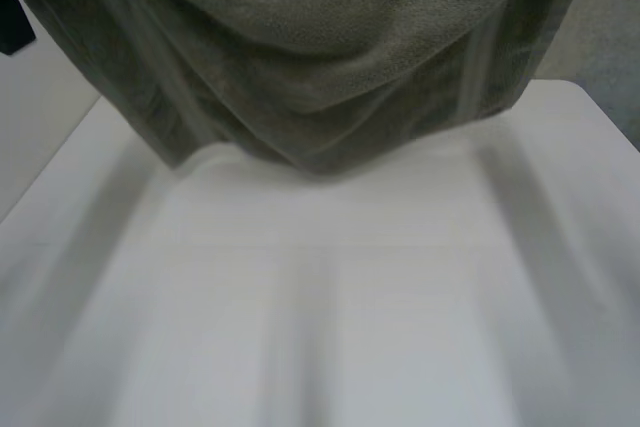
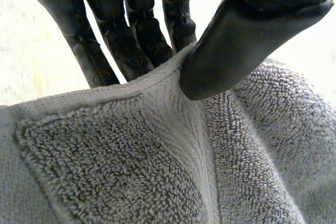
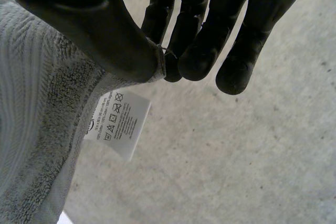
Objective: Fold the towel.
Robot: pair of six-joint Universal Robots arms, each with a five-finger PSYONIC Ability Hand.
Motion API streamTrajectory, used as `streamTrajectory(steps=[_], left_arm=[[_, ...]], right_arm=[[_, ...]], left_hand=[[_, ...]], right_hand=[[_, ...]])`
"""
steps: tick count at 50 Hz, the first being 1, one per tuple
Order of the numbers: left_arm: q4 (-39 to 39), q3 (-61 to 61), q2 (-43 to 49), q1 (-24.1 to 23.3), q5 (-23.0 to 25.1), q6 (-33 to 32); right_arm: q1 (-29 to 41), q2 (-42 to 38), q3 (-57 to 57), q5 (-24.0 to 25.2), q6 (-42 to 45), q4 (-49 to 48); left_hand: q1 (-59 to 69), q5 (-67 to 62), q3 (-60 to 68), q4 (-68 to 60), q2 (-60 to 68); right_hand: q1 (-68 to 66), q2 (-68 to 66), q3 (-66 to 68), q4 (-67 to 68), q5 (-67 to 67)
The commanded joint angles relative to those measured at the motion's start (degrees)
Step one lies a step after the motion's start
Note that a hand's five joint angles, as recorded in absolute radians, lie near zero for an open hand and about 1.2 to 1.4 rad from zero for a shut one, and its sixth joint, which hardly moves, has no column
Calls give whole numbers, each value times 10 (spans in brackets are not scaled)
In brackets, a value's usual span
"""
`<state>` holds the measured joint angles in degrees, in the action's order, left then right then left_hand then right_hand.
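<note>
A grey-green terry towel hangs in the air above the far part of the white table, its lower edge sagging just over the tabletop. In the left wrist view my left hand pinches the towel's hemmed top edge between thumb and fingers. My right hand pinches another corner of the towel between thumb and fingers, right by the white care label that dangles under the grip.
The white table reaches toward me under the hanging towel, with its right edge and left edge in sight. Grey floor lies below my right hand.
</note>
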<state>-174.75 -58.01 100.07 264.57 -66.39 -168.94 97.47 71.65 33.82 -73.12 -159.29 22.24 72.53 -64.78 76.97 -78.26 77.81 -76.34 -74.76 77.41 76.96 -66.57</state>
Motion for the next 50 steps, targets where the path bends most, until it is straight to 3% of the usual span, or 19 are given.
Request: streamTrajectory(steps=[1, 8, 21, 27, 29, 33, 36, 38, 44, 48, 50], left_arm=[[-2, -37, -71, 16, 4, 38], [-2, -72, -59, 20, 4, 34], [-4, -35, 182, 9, -1, -38], [-5, 75, 275, -10, -6, -45], [-13, 149, 298, -18, -6, -43], [-33, 235, 305, -28, -19, -33], [-94, 297, 284, -44, -47, 16], [-119, 295, 267, -43, -48, 41], [-176, 248, 237, -31, -38, 141], [-170, 195, 232, -10, -26, 143], [-164, 122, 225, 11, 5, 138]], right_arm=[[0, 34, 5, 32, 3, 86], [4, 24, 9, 32, 16, 95], [37, -146, -12, 6, 87, 87], [78, -249, -129, -54, 86, 63], [100, -292, -229, -80, 75, 8], [103, -317, -320, -98, 53, -71], [102, -312, -379, -109, -4, -149], [101, -303, -378, -109, -16, -151], [94, -283, -335, -96, -19, -87], [83, -282, -300, -77, -12, -31], [71, -281, -259, -39, 21, 38]], left_hand=[[75, -52, 30, -17, 22], [75, -52, 30, -17, 22], [75, -52, 30, -17, 22], [75, -52, 30, -17, 22], [75, -52, 30, -17, 22], [75, -52, 30, -17, 22], [75, -52, 30, -17, 22], [75, -52, 30, -17, 22], [75, -52, 30, -17, 22], [75, -52, 30, -17, 22], [75, -52, 30, -17, 22]], right_hand=[[-37, -52, 26, 30, -34], [-37, -52, 26, 30, -34], [-37, -52, 26, 30, -34], [-37, -52, 26, 30, -34], [-37, -52, 26, 30, -34], [-37, -52, 26, 30, -34], [-37, -52, 26, 30, -34], [-37, -52, 26, 30, -34], [-37, -52, 26, 30, -34], [-37, -52, 26, 30, -34], [-37, -52, 26, 30, -34]])
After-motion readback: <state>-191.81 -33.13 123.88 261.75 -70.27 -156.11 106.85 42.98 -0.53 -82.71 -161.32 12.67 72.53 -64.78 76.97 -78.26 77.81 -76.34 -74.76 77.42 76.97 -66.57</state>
